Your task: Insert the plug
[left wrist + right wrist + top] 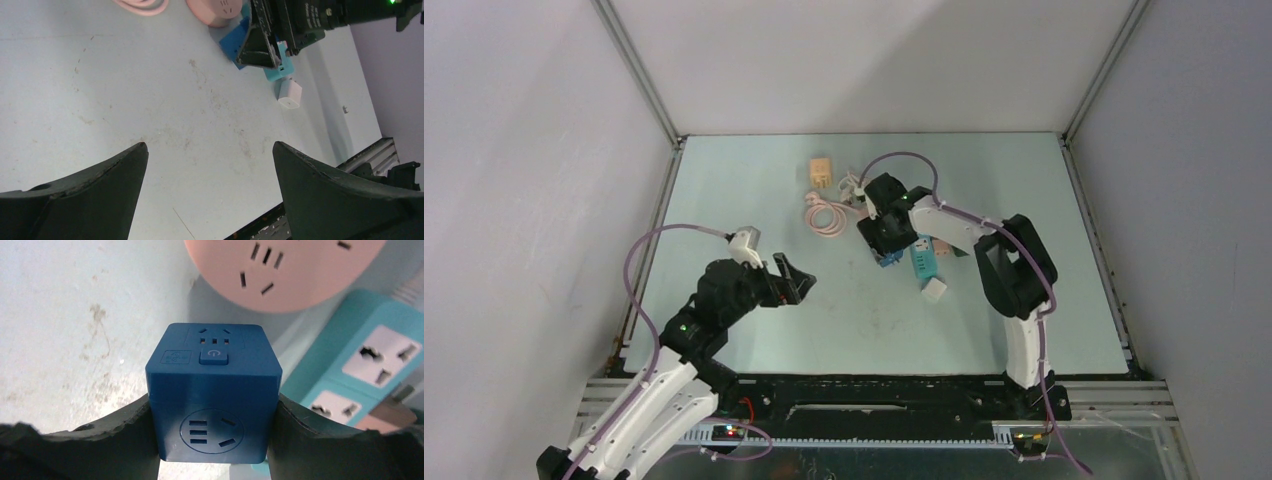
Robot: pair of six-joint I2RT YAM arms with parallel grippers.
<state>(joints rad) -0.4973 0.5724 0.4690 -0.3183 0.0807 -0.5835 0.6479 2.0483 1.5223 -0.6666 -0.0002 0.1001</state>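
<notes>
A dark blue cube socket (pixel 215 390) sits between the fingers of my right gripper (pixel 214 407), and both fingers press against its sides. From above, this gripper (pixel 886 240) is at the table's middle back and covers most of the cube (pixel 891 259). A small white plug (pixel 935 290) lies on the table just right of it, beside a teal power strip (pixel 922 262). My left gripper (pixel 794 280) hovers open over bare table to the left, with nothing between its fingers (pixel 125 170). The left wrist view shows the white plug (pixel 290 94) far off.
A round pink socket (pixel 280 270) lies just beyond the cube, its pink cable (pixel 822 215) coiled to the left. An orange adapter (pixel 821 172) sits near the back. The teal power strip (pixel 360 365) lies right of the cube. Walls enclose the table (pixel 724 330).
</notes>
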